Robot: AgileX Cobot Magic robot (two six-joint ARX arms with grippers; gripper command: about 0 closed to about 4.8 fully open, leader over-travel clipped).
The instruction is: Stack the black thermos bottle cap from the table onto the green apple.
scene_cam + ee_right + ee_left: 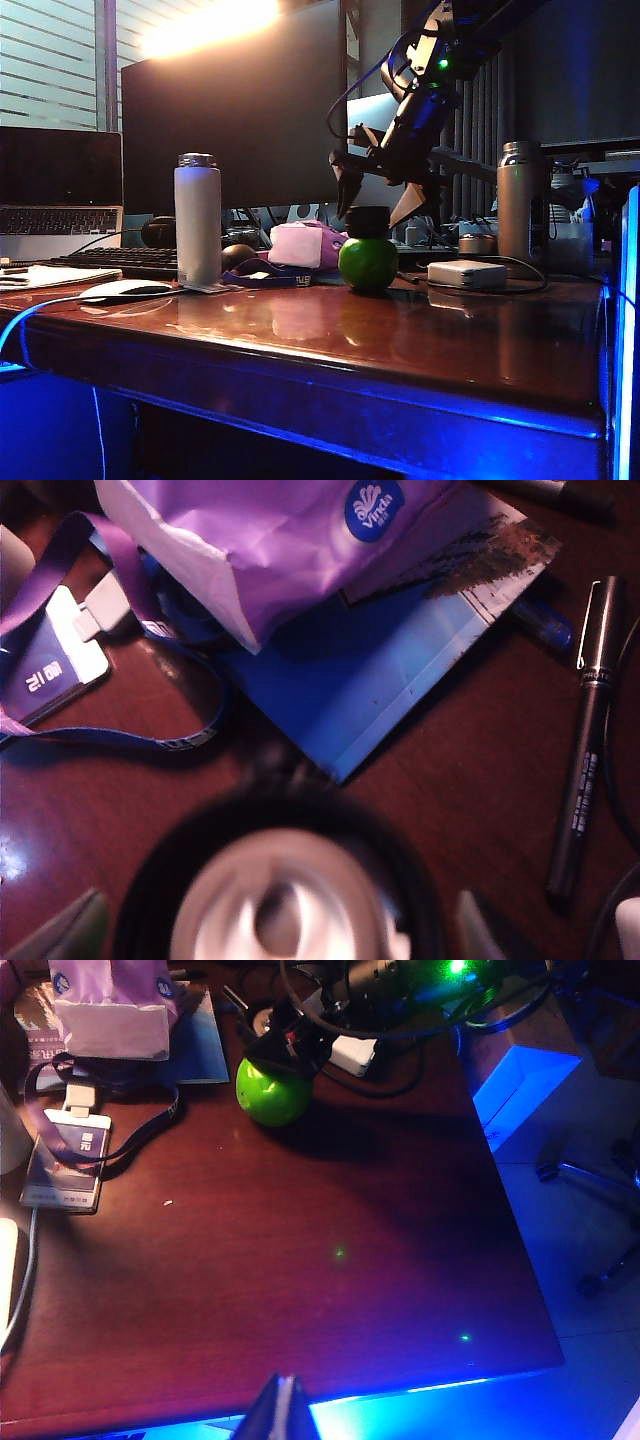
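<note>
From my remote station, I saw the right end effector (378, 208) poised directly above the black thermos bottle cap (367, 221), its two fingers (347, 190) spread wide to either side of the cap and apart from it, gripping nothing. In the right wrist view the cap (285, 895) sat blurred and close between the two fingertips (60, 932), its pale inner rim facing the camera. The cap rested upright on top of the green apple (368, 263), and the apple stood on the glossy reddish-brown surface (420, 335), near its back edge.

The left end effector (283, 1410) hung over the front edge of the surface, well apart from the apple (271, 1092); only a sliver of its tip showed, and it was closed on nothing.

Just beside the apple, toward the left of the exterior view, lay a purple tissue pack (305, 245) on a blue booklet (385, 675), with a badge on a lanyard (68, 1160) near it. A black pen (585, 735) lay beside the booklet. Farther left stood a tall white thermos (198, 222), with a dark round ball (238, 256) between it and the tissue pack. A white adapter box (467, 273) lay to the apple's right, a metal bottle (520, 200) behind it.
</note>
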